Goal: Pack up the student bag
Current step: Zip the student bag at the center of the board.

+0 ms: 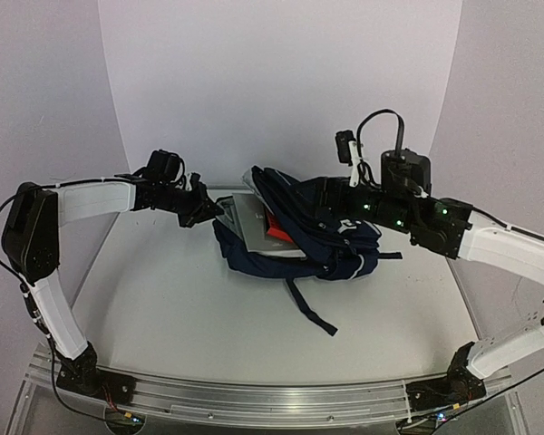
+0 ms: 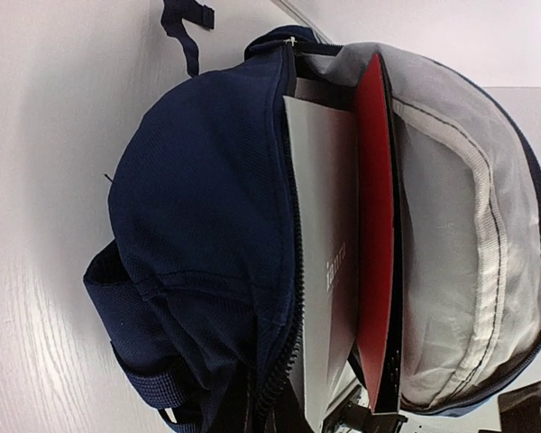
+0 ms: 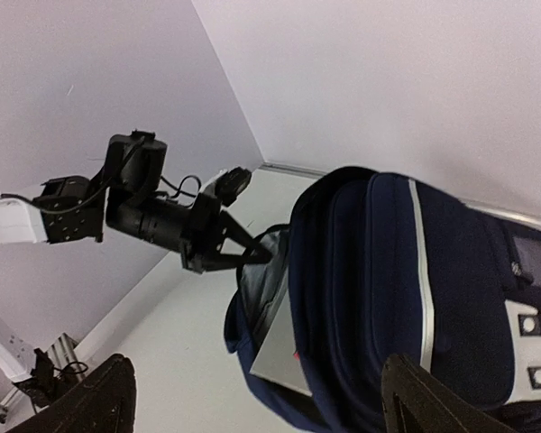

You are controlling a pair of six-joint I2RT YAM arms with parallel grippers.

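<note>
The student bag lies on its side at the far middle of the table. Its mouth is turned toward my left gripper, whose jaws are closed on the opening's rim. My right gripper sits at the bag's striped back, fingers wide apart and holding nothing; whether they touch the fabric I cannot tell. The table is white, with a plain white backdrop curving behind. Against the grey lining, a grey book and a red book stand side by side, both protruding. A dark strap trails across the table toward my bases.
</note>
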